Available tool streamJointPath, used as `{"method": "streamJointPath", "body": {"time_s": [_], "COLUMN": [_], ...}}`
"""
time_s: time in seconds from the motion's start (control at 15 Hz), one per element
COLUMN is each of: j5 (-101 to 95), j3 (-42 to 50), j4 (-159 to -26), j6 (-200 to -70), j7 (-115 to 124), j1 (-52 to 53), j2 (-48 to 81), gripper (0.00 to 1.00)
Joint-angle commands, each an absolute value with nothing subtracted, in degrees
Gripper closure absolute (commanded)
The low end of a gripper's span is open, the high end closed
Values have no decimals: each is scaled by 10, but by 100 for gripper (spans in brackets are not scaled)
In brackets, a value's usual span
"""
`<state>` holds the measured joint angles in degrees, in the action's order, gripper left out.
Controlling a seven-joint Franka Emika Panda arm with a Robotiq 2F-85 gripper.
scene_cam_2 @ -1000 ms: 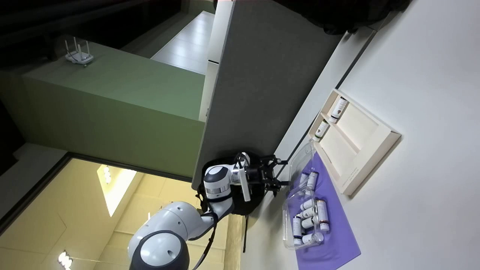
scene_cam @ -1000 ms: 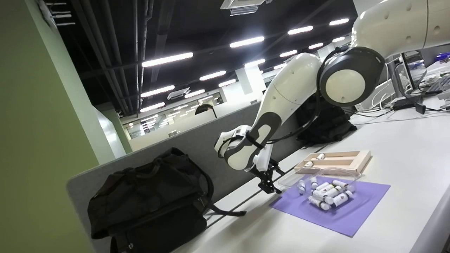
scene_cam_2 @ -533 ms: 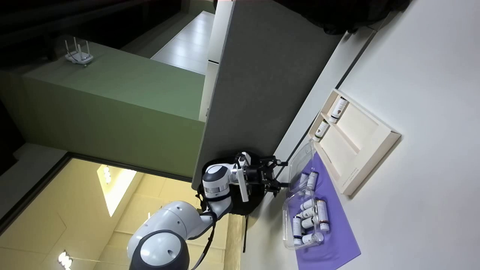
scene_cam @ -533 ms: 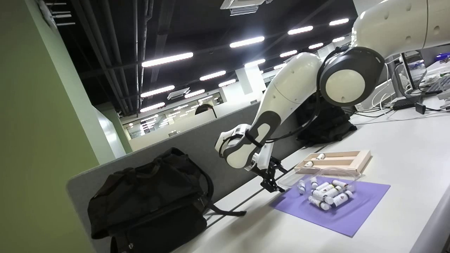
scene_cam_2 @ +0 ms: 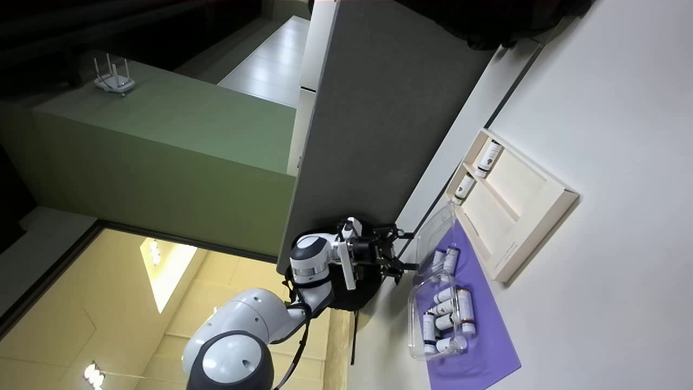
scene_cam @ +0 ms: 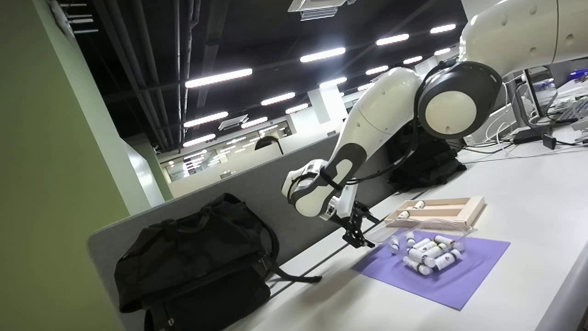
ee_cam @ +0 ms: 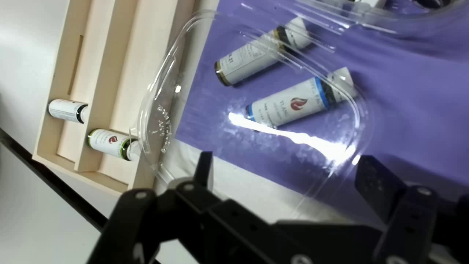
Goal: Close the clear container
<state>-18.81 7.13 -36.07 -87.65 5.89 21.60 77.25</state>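
A bottle (ee_cam: 297, 101) is reading “YLANG”; you are shifting the pincer (scene_cam: 374, 233), jaws apart, slightly rightward in an exterior view since a second ago; the open container (scene_cam_2: 414, 331) is sitting on a purple mat (scene_cam_2: 483, 357).

Under the purple mat (scene_cam: 473, 266), a white table (scene_cam_2: 622, 216). On the mat, on their sides, a gold-ringed bottle (ee_cam: 253, 58) and a blue-ringed bottle (ee_cam: 289, 104). Just beside the mat, a wooden tray (scene_cam_2: 525, 179), with a dark-ringed bottle (ee_cam: 66, 110) and a green-ringed bottle (ee_cam: 108, 142) in neighbouring compartments. Farther from the mat, a grey partition (scene_cam_2: 400, 108), a black backpack (scene_cam: 197, 262), a second black bag (scene_cam: 429, 165) and a white router (scene_cam_2: 115, 83).
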Motion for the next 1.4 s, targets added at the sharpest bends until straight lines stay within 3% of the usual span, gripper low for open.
{"method": "streamJointPath", "body": {"time_s": [0.0,1.33], "j5": [-185,-197], "j3": [75,116], "j4": [-326,-304], "j6": [-841,-829], "j7": [54,77], "j1": [211,174], "j2": [780,788], "gripper": [0,0]}}
